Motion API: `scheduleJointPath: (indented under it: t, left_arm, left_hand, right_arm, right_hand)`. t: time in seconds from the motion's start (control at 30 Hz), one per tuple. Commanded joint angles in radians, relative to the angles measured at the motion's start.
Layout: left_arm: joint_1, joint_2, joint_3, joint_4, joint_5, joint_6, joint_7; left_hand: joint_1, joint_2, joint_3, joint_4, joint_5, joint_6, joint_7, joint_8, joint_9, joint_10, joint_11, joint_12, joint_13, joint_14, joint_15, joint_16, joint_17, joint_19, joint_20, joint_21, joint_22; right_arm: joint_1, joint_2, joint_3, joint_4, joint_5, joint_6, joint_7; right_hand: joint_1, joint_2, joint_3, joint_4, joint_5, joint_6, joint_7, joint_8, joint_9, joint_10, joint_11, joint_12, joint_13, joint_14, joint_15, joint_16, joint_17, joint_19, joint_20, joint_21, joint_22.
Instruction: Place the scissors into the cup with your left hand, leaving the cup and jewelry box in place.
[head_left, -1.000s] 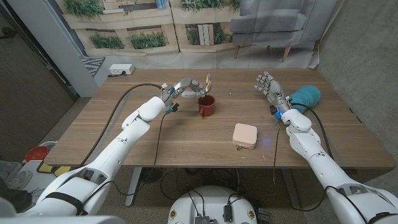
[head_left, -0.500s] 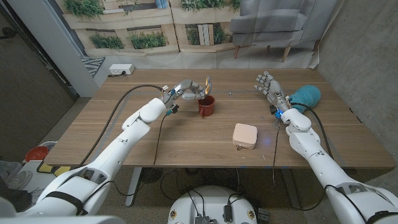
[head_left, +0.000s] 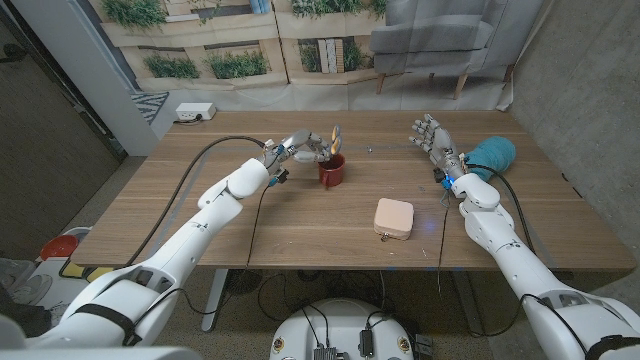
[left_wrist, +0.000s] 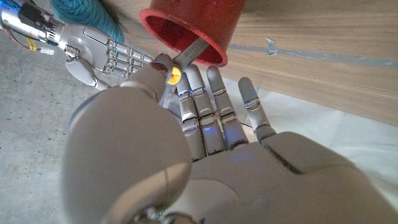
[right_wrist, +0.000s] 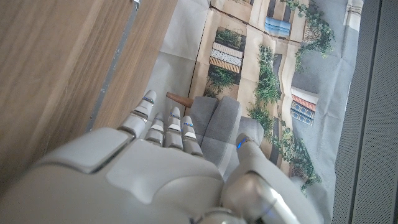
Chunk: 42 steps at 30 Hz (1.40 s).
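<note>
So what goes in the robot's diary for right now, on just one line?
left hand: holds scissors, tips in red cup | right hand: open, raised | jewelry box: on table, apart from cup

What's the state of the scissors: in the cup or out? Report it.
In. The scissors stand blades-down inside the red cup, handles sticking above the rim; the left hand touches them.

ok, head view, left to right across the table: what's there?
White power strip → left robot hand → red cup with the scissors standing in it → pink jewelry box → right robot hand → teal cloth.
</note>
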<state>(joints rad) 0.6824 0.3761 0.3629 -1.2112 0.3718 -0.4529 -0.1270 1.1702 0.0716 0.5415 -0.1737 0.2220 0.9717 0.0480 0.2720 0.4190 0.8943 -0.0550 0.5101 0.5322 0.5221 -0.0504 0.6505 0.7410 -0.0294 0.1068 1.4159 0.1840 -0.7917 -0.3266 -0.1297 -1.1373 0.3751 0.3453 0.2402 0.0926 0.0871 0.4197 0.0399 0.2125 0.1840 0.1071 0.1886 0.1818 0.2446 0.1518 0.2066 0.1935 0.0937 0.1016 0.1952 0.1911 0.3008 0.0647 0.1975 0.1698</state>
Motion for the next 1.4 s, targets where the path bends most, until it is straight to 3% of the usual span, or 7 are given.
scheduleJointPath:
  t: [0.03, 1.4]
  left_arm:
    - [-0.015, 0.005, 0.024, 0.011, 0.055, -0.015, 0.042]
    - [0.004, 0.041, 0.057, -0.061, 0.141, 0.075, 0.055]
  left_hand:
    - [0.006, 0.0, -0.003, 0.001, 0.005, 0.251, 0.091, -0.007, 0.087, 0.009, -0.005, -0.005, 0.006, 0.005, -0.088, 0.005, 0.001, -0.001, -0.004, -0.001, 0.002]
    - [0.012, 0.002, -0.015, 0.002, 0.007, 0.263, 0.093, -0.034, 0.068, 0.015, -0.001, -0.038, 0.007, 0.002, -0.083, 0.009, 0.003, -0.01, 0.002, -0.002, 0.003]
  right_arm:
    - [0.014, 0.005, 0.002, 0.023, -0.001, 0.006, 0.008]
    - [0.024, 0.011, 0.0, 0.034, -0.009, 0.009, 0.013]
  right_hand:
    - [-0.001, 0.001, 0.003, -0.004, 0.009, -0.004, 0.001, -0.001, 0.003, 0.005, -0.001, -0.006, 0.002, 0.013, 0.0, 0.002, 0.002, 0.007, -0.004, 0.002, 0.005]
    - [-0.003, 0.002, 0.005, -0.005, 0.009, -0.007, 0.0, 0.001, 0.003, 0.005, 0.0, -0.007, 0.002, 0.013, 0.0, 0.001, 0.002, 0.007, -0.004, 0.001, 0.005]
